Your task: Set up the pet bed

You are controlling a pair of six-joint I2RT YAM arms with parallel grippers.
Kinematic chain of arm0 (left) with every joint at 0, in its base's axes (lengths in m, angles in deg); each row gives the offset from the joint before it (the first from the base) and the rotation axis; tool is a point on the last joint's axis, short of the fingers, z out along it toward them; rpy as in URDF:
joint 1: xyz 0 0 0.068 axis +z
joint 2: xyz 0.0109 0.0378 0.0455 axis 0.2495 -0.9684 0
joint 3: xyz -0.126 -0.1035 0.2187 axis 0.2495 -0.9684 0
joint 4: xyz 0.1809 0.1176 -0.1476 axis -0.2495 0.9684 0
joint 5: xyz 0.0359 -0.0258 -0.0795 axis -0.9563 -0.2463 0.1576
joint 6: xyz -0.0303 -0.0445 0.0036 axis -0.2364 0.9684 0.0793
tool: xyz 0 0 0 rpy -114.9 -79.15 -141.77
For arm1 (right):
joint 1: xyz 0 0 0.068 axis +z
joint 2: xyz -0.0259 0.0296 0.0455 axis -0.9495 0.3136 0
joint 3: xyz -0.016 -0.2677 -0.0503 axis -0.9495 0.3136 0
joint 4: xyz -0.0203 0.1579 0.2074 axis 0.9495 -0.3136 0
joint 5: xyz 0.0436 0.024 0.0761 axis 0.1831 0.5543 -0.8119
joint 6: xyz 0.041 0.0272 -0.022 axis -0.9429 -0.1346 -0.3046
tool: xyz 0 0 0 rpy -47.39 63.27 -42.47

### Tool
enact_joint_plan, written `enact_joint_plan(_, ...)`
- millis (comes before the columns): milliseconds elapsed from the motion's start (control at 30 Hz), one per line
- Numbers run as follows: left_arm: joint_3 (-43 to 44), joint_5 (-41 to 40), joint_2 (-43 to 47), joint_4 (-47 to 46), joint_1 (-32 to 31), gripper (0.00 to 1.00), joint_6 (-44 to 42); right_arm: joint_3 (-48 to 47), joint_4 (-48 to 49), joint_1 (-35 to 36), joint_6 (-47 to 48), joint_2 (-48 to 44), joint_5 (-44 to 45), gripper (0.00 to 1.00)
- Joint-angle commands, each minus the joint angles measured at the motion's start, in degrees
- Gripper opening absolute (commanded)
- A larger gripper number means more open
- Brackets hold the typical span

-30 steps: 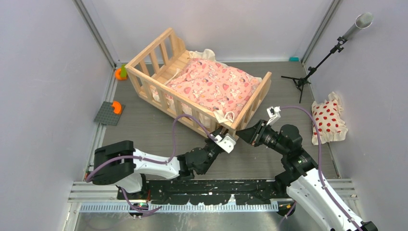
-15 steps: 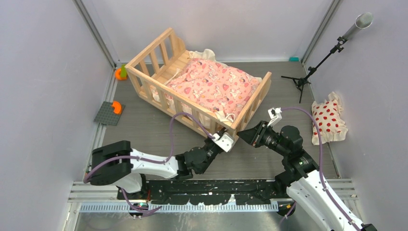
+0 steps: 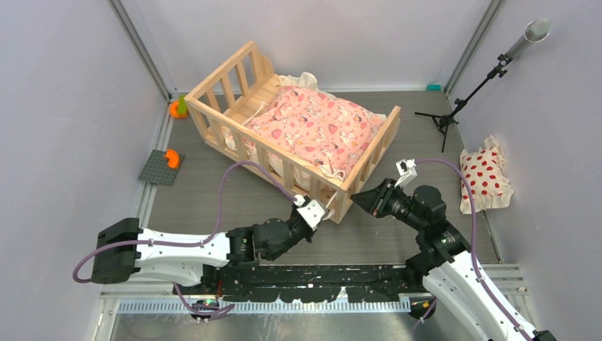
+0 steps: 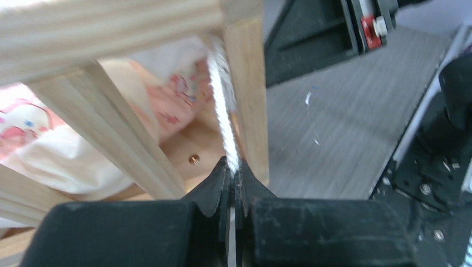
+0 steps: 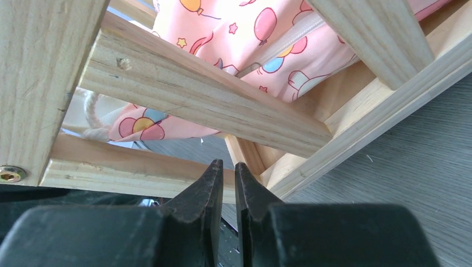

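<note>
Pinching cream tie [image 4: 222,111], apparently taut, left hand [image 4: 234,167] at pet bed [image 3: 374,147] corner.

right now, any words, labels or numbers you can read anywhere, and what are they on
No readable text in any view.
cushion: cartoon pictures only (balloons, stars, flowers), no words.
red-and-white tag on the right arm: too blurred to read.
</note>
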Motion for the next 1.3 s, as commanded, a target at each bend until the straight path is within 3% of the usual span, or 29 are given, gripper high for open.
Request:
enact_joint_plan(0, -0.9, 3.94, 2.26, 10.46, -1.88, 0.0, 6.91, -1.09, -0.05, -0.17, 1.62, -0.4, 1.12, 0.2)
enact_joint_plan(333, -5.42, 1.8, 7.38, 13.41, -3.61, 0.0, 13.75, -1.54, -0.86, -0.1, 1.9, -0.61, 1.78, 0.22)
enact_joint_plan(667, -7.42, -0.31, -0.09, 11.52, -4.24, 0.0, 20.96, -2.42, -2.07, -0.14, 2.07, -0.59, 2.67, 0.23)
enact_joint_plan(1033, -8.69, -4.88, -2.45, 11.07, -4.24, 0.0, 25.27, -3.21, -3.46, -0.1, 2.86, -0.45, 3.65, 0.24)
enact_joint_plan(1167, -9.04, -6.02, -2.52, 12.01, -4.2, 0.03, 26.95, -3.26, -3.99, -0.18, 3.02, -0.16, 4.35, 0.25)
enact_joint_plan(1267, -8.39, -5.47, -1.79, 13.29, -4.22, 0.13, 27.2, -3.26, -3.94, -0.17, 3.13, 0.0, 4.64, 0.25)
